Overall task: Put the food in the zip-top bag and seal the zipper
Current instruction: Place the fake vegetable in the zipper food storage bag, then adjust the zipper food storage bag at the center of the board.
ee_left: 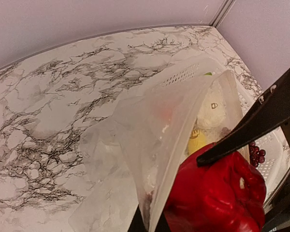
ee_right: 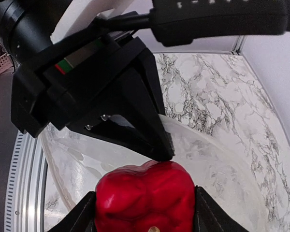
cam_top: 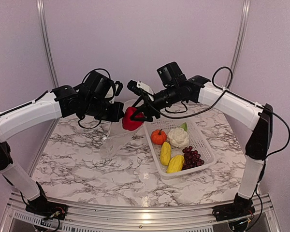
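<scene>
Top external view, inventory of the worktop.

1. Red pepper (cam_top: 131,121): raised above the marble table (cam_top: 72,159), clamped between the fingers of the right gripper (cam_top: 135,115). It sits at 9 o'clock from the basket (cam_top: 201,137), just outside its rim.
2. Zip-top bag (cam_top: 111,137): clear and limp, hanging from the left gripper (cam_top: 117,112), whose fingers are pinched together on the mouth edge. It sits at 7 o'clock from the pepper, just beside it.
3. White perforated basket: at 4 o'clock from the table's centre. Contents:
   - pumpkin (cam_top: 158,137) at the basket's 10 o'clock
   - cauliflower (cam_top: 178,137) at 12 o'clock
   - two yellow pieces (cam_top: 170,158) at 7 o'clock
   - grapes (cam_top: 192,157) at 4 o'clock

Left wrist view: the bag mouth gapes, with the pepper at 5 o'clock against its rim. Whether the pepper has passed the rim cannot be told.

Right wrist view: the pepper sits at 6 o'clock with a finger on each flank. The left gripper's black body is at 11 o'clock above it.
</scene>
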Robot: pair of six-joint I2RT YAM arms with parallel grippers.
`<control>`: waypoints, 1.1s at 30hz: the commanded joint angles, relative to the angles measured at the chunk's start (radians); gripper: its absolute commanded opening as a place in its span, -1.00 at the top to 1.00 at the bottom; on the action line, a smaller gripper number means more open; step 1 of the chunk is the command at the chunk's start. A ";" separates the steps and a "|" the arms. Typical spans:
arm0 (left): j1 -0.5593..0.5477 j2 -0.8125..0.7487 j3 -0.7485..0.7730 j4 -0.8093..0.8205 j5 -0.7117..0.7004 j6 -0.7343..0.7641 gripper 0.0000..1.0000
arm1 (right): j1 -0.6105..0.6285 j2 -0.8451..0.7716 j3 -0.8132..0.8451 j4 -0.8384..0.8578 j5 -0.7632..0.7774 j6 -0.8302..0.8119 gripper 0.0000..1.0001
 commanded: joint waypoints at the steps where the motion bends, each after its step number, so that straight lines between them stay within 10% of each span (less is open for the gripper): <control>1: 0.003 0.010 0.007 0.024 0.003 -0.018 1.00 | 0.066 0.041 0.057 -0.024 0.128 0.004 -0.38; 11: 0.035 -0.010 -0.022 -0.025 0.038 0.010 1.00 | 0.073 -0.133 -0.020 -0.217 0.023 -0.337 -0.50; 25: 0.035 0.013 0.048 -0.085 0.112 0.063 1.00 | 0.213 -0.065 -0.063 -0.202 0.385 -0.505 -0.32; 33: 0.035 0.027 0.078 -0.170 0.115 0.084 0.55 | 0.231 -0.028 -0.043 -0.175 0.446 -0.517 0.71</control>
